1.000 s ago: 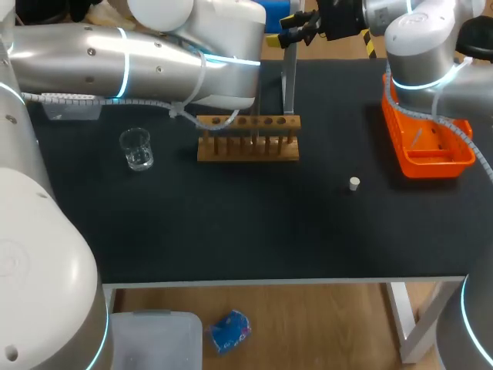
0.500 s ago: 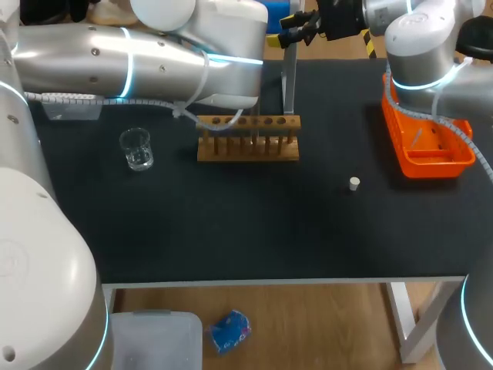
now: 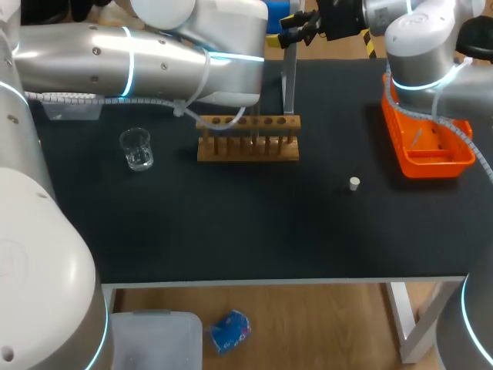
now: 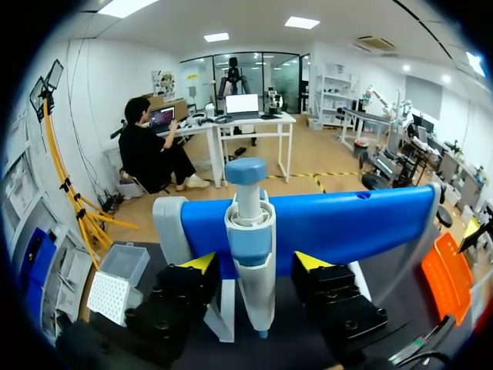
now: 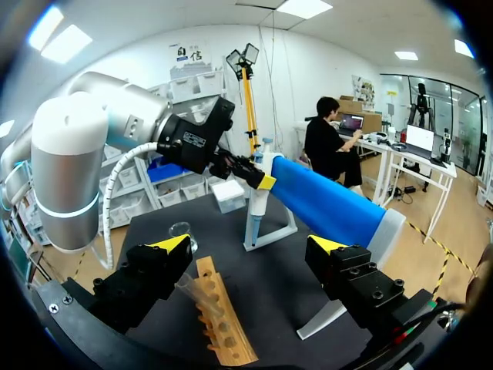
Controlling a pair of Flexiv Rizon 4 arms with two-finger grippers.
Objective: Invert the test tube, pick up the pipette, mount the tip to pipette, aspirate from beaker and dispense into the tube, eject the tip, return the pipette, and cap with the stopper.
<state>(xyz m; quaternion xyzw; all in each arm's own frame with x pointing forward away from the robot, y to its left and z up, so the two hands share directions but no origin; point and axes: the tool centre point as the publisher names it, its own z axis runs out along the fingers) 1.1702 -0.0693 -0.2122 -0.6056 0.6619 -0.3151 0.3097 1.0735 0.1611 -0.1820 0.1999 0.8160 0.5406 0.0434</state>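
Observation:
The pipette hangs upright on the blue stand at the back of the table. My left gripper is open around it, with a small gap between each yellow tip and the pipette body. In the right wrist view the left gripper shows at the pipette. My right gripper is wide open and holds nothing, above the wooden rack with a clear test tube near its middle. In the head view it hovers behind the rack. The beaker stands left and the white stopper lies right.
An orange tray sits at the table's right edge under my right arm. A white tip box stands at the far end beyond the stand. My left arm spans the back left of the table.

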